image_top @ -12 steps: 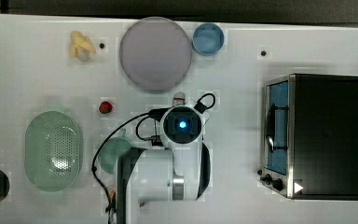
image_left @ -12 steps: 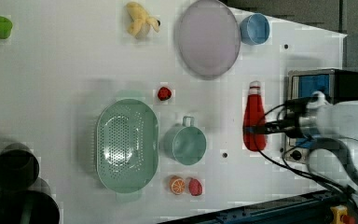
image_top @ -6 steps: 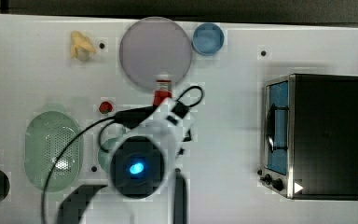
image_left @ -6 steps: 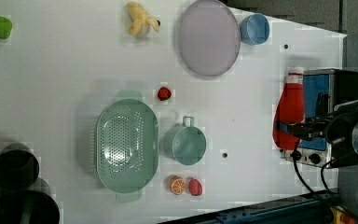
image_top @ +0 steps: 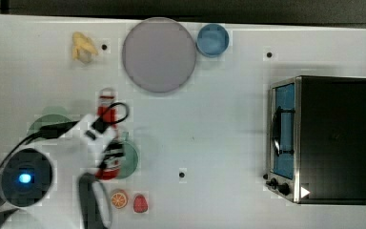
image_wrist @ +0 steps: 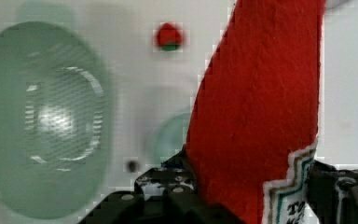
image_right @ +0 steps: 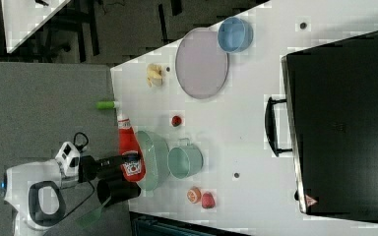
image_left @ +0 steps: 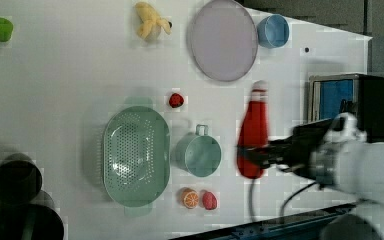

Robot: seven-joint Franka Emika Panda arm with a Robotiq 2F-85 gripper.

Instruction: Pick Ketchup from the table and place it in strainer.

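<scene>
Since a second ago the arm has swung across the top view toward its left, carrying the Ketchup [image_left: 253,131] along. The tool [image_wrist: 249,196] is clamped on the bottle's labelled lower end, cap end pointing away, held in the air above the worktop [image_top: 228,124]. In the left view it hangs just short of the teal cup [image_left: 198,154], not yet over the strainer [image_left: 136,155]. So we're mid-carry. Next I'd say it needs to get over the perforated patch, drop lower, then let go.
</scene>
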